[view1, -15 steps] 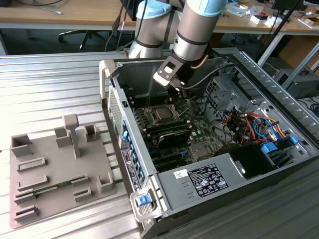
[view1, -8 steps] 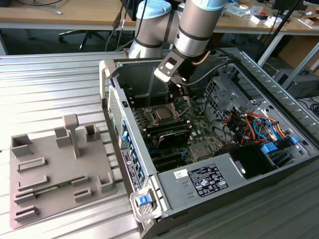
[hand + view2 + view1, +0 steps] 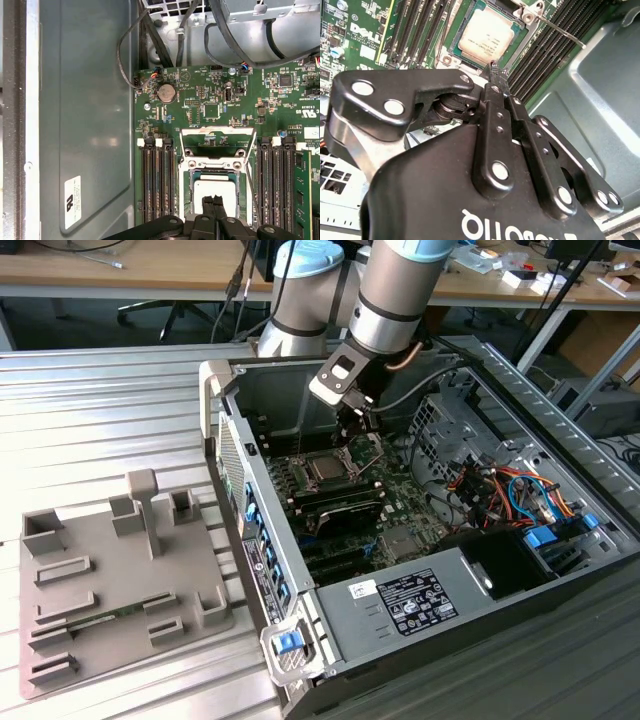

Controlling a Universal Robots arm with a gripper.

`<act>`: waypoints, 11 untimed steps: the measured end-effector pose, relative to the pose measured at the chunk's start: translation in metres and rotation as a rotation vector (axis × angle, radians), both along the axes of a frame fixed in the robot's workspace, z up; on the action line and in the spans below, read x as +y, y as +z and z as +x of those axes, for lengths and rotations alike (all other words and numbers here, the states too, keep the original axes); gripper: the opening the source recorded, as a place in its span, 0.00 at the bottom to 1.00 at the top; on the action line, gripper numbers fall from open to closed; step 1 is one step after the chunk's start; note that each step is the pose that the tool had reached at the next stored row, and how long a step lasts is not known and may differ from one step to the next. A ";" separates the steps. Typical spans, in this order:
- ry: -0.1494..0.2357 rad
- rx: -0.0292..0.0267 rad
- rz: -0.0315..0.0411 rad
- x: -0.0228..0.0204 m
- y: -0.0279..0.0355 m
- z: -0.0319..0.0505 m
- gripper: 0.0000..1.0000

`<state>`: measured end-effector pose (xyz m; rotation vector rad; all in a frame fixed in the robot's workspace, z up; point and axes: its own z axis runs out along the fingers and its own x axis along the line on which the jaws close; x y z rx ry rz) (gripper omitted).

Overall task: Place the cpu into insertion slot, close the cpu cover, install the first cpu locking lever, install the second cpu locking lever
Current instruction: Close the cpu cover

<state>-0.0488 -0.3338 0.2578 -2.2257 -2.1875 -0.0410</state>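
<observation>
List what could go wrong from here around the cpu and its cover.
1. The shut gripper hangs just over the cpu. Any further descent could press the fingertips onto the chip or shift it in the insertion slot.
2. The cpu cover stands raised on its hinge. A push on that thin frame might slip off onto the board.
3. A loose locking lever juts over the memory slots and could snag the gripper.
</observation>
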 end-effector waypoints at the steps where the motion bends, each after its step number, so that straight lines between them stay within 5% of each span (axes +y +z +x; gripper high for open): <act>1: 0.000 0.0000 0.0001 0.0000 0.0000 0.0000 0.11; 11: 0.000 0.0009 0.0000 -0.0012 0.0000 0.0204 0.11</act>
